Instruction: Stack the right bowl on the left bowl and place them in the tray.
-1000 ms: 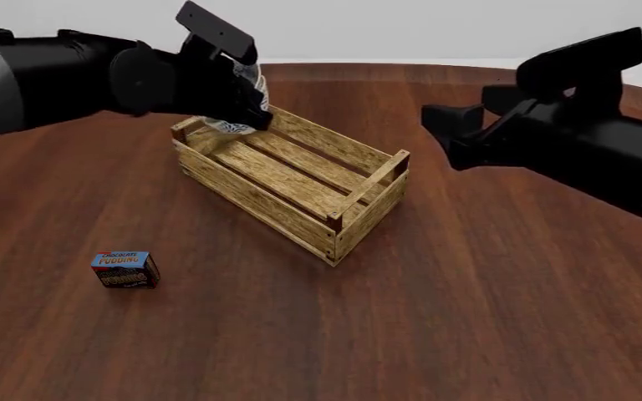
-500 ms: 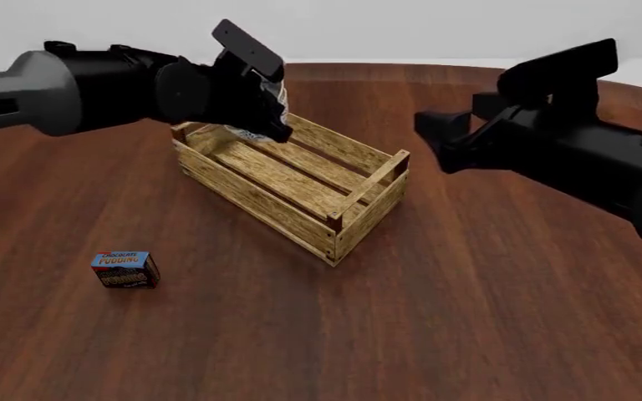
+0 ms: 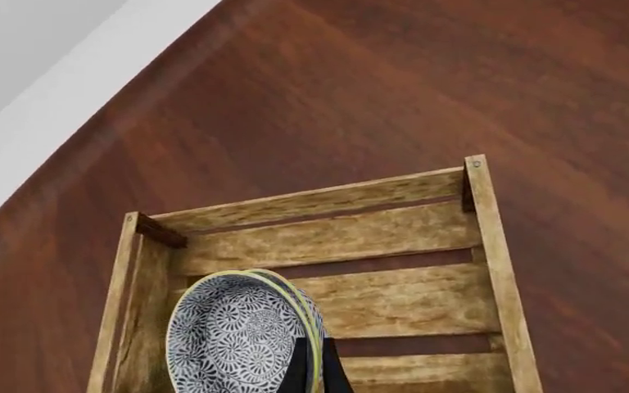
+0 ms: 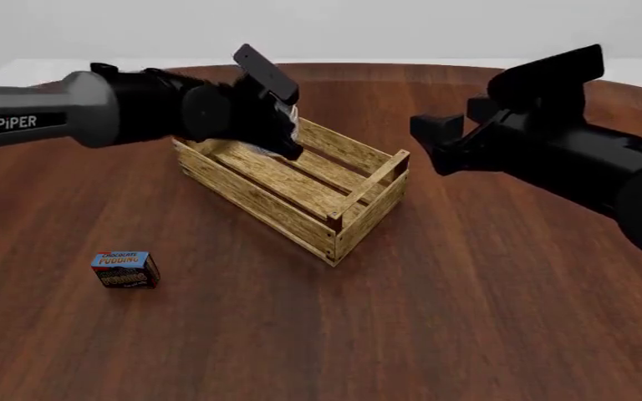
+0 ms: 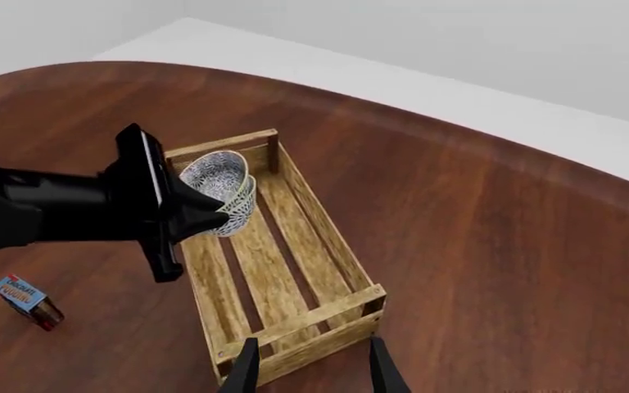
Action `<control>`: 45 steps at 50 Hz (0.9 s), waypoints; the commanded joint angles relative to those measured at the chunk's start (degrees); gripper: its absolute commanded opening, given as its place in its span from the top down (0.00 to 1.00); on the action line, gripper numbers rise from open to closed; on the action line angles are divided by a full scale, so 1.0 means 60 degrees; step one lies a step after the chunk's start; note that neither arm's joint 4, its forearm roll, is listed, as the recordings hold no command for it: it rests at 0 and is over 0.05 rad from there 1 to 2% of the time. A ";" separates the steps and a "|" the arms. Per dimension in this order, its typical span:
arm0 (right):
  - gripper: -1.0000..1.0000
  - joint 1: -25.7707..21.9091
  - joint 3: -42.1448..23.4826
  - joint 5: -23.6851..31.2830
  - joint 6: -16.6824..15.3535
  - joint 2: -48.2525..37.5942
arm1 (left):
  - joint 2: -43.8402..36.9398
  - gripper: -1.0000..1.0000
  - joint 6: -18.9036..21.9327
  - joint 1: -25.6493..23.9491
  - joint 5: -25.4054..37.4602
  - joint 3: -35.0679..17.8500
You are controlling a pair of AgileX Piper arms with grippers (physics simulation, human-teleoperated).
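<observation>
Two nested speckled bowls (image 3: pixel 243 336), tilted on edge, hang over the wooden tray's (image 4: pixel 287 180) far end, pinched by the left tool (image 3: pixel 312 368). Right tool (image 5: pixel 308 368) gapes empty. "PiPER" marks the left arm (image 4: pixel 43 117); pudding box (image 4: pixel 124 269) sits nearby on the surface (image 4: pixel 500 292).

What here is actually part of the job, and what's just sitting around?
Part of the job:
- stacked bowls, tilted, gripped at the rim by the left gripper over the crate's end
- wooden crate, the tray they go into

Just lying about:
- pudding box on the table
- right gripper, fingers open, holding nothing
</observation>
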State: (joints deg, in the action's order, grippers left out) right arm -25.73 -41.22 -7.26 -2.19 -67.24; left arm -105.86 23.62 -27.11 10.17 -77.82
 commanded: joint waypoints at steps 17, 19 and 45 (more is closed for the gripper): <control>0.00 -0.0027 -0.0035 -0.0043 -0.0003 -0.0157 | -0.0967 1.00 0.0244 -0.0052 -0.0318 -0.0589; 0.00 -0.0030 -0.0038 -0.0039 -0.0002 -0.0158 | -0.1129 1.00 0.0325 -0.0013 -0.0362 -0.0671; 0.00 0.0001 -0.0066 -0.0036 0.0039 -0.0174 | -0.2249 1.00 0.0458 -0.0068 0.0121 -0.1970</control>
State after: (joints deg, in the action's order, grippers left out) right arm -25.76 -41.54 -7.53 -2.09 -68.25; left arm -117.23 26.22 -27.47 9.88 -85.84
